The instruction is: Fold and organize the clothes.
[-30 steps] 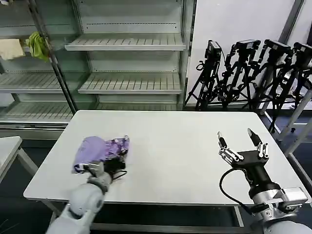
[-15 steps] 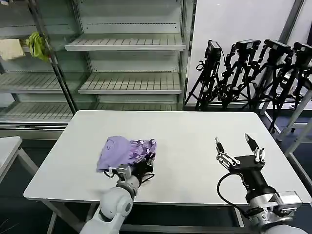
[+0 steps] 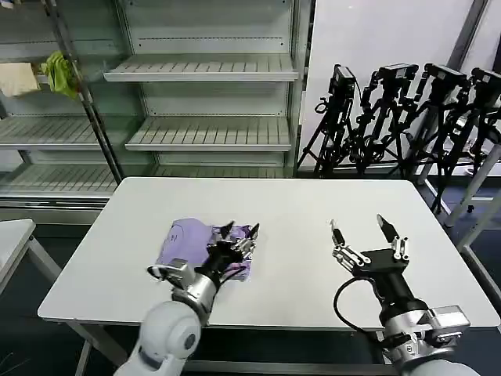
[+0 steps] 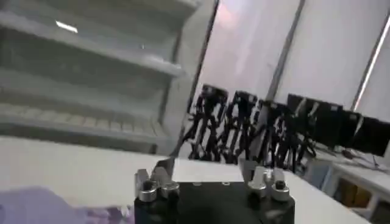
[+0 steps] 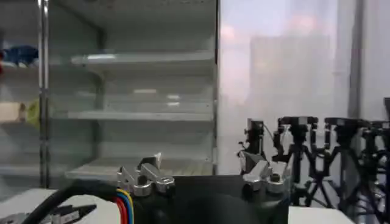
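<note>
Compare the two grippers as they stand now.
The left gripper sits over the purple T-shirt at the table's left-middle; the right gripper hangs over bare tabletop, apart from the T-shirt. The left gripper's fingers spread wide; the right gripper's stand just as wide. The left points forward and rightward; the right points straight ahead. Both are open, holding nothing.

T-shirt (image 3: 194, 243): soft lavender cloth, matt, rumpled; darker print on part. Counter (image 3: 313, 211): smooth white top, matt. Left hand (image 3: 237, 232): black matt body, bright metal knuckles. Right hand (image 3: 358, 229): same black and metal finish. Shelves (image 3: 203, 69): slatted pale metal, faint sheen. Tripods (image 3: 391, 117): black, matt.
</note>
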`<state>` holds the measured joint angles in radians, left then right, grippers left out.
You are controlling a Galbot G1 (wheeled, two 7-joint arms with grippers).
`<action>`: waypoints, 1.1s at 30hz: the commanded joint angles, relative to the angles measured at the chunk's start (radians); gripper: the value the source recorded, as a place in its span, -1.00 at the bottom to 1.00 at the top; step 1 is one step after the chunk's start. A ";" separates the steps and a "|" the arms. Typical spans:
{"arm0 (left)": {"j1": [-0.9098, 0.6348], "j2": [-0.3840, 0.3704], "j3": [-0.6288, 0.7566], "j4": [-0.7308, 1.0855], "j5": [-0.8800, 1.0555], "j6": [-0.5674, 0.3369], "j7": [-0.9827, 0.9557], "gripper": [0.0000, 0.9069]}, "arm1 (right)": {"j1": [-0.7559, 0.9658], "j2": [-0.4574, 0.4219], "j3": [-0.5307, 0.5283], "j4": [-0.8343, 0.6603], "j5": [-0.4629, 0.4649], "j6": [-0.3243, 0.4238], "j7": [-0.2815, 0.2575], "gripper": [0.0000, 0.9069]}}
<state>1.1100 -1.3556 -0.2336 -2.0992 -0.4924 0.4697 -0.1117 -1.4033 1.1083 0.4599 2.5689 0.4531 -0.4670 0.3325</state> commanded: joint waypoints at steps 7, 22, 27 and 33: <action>0.222 0.100 -0.388 -0.180 0.117 0.033 0.001 1.00 | 0.379 0.133 -0.393 -0.549 0.176 -0.040 0.159 1.00; 0.282 0.075 -0.494 -0.164 0.106 0.014 0.024 1.00 | 0.532 0.209 -0.549 -0.713 0.151 -0.111 0.211 1.00; 0.298 0.077 -0.506 -0.180 0.105 0.011 0.028 1.00 | 0.528 0.222 -0.586 -0.697 0.154 -0.111 0.210 1.00; 0.308 0.075 -0.509 -0.185 0.103 0.007 0.030 1.00 | 0.502 0.225 -0.598 -0.684 0.167 -0.111 0.201 1.00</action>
<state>1.3901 -1.2830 -0.7042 -2.2713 -0.3953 0.4778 -0.0833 -0.9319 1.3084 -0.0655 1.9477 0.6067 -0.5669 0.5214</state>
